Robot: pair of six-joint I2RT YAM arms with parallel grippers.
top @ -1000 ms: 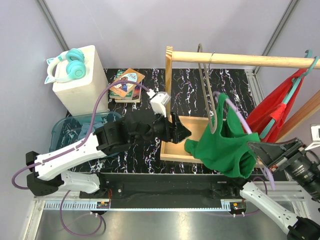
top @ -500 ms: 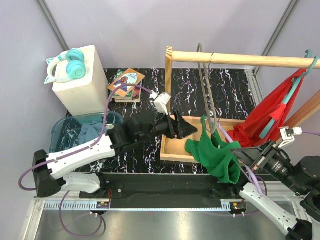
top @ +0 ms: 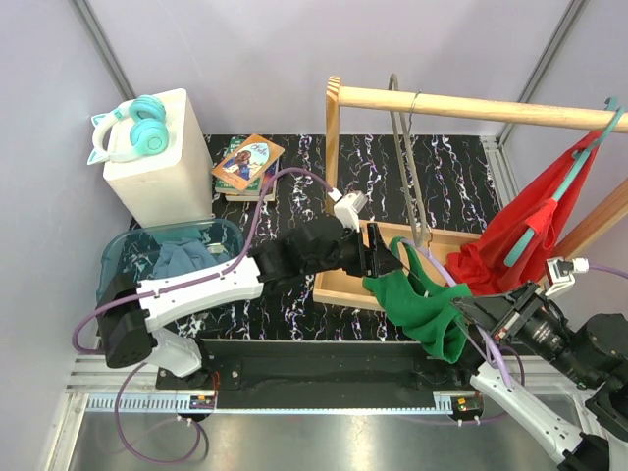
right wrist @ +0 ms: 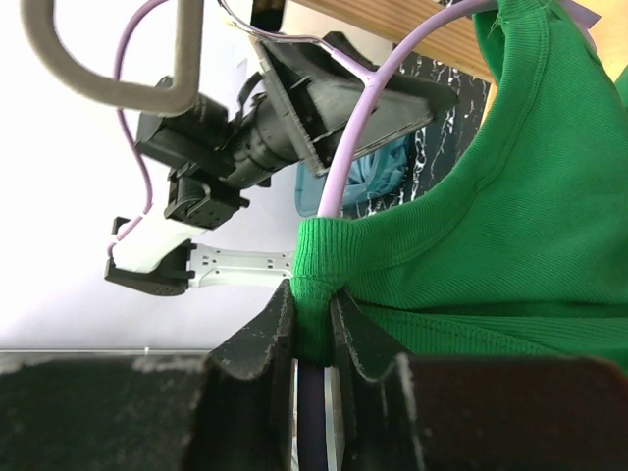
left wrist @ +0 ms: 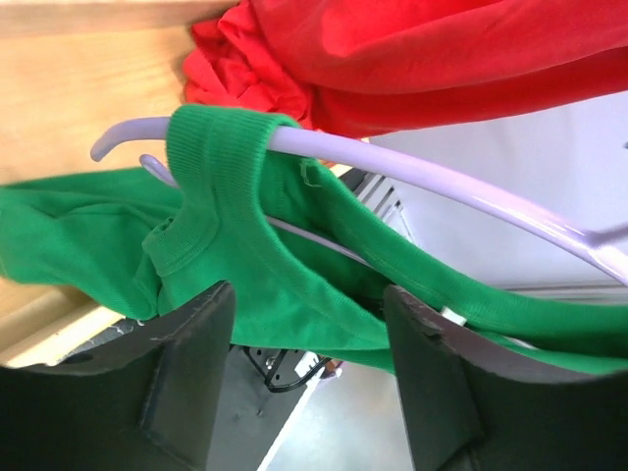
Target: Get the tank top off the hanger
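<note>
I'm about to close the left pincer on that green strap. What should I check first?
1. Right pincer holding the green tank top: ok, shut on a fold of fabric.
2. Left pincer open: ok, jaws wide apart, nothing between them.
3. Strap free of the lavender hanger: not ok, looped over its arm near the tip.
4. Strap within the left pincer's closing span: cannot tell, it lies ahead of the fingers, depth unclear.
5. Red garment clear of the hanger: cannot tell, it hangs close behind.
</note>
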